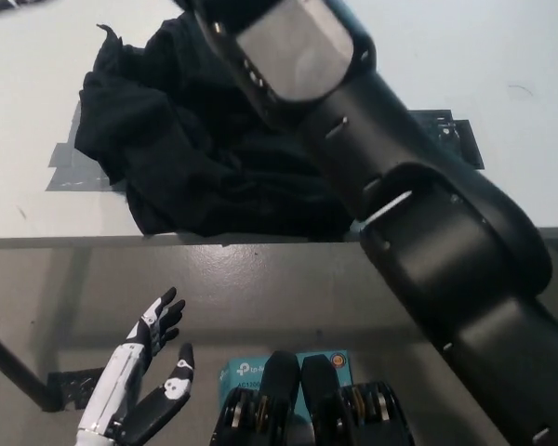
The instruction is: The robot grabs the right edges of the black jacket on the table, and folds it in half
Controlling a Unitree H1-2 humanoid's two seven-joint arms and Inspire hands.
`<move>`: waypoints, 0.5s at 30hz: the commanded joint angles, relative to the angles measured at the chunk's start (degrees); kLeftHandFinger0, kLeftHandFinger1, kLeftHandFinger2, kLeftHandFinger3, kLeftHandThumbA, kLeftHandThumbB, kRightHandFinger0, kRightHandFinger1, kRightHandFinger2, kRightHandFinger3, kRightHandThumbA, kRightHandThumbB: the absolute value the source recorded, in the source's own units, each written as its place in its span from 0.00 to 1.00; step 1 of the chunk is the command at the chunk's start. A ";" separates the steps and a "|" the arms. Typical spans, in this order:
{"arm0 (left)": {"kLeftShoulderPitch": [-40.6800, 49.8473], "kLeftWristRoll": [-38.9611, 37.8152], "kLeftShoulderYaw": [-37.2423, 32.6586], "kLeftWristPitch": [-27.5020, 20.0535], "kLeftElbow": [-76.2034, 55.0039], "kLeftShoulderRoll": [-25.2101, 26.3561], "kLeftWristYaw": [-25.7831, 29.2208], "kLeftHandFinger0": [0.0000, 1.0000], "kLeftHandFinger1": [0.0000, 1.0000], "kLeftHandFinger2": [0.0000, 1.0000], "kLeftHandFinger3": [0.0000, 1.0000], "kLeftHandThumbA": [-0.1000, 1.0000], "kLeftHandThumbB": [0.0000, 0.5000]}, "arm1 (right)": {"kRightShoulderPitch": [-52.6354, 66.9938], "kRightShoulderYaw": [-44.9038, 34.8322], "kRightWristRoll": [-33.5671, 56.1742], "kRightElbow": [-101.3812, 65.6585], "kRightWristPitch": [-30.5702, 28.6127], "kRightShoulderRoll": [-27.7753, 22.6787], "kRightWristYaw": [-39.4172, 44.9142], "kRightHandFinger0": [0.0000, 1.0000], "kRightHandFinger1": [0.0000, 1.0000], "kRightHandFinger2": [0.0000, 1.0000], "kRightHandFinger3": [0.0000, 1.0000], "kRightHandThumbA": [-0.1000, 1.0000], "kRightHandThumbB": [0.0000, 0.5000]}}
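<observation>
The black jacket (pixel 195 149) lies bunched on the white table (pixel 502 56), its left part pushed up into a crumpled heap with a small peak near the far left. One hem reaches the table's front edge. My black right arm (pixel 400 204) rises from the bottom right, passes over the jacket's right side close to the camera and hides it. The arm leaves the picture at the top, so the right hand is out of sight. My white left hand (pixel 135 395) rests low at the lower left, below the table edge, open with fingers apart and holding nothing.
A grey tape patch (pixel 70 172) lies on the table left of the jacket. A black tape patch (pixel 460 144) shows to the right, partly behind my arm. The table's front edge (pixel 65 242) crosses the picture. A teal box (pixel 246 372) lies on the floor below.
</observation>
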 commanded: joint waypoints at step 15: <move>-0.53 -0.45 1.12 -2.16 -0.32 0.37 0.13 1.00 1.00 1.00 1.00 0.54 0.00 | 8.13 -9.82 12.65 -50.51 9.85 -26.83 5.31 1.00 1.00 1.00 1.00 1.00 0.86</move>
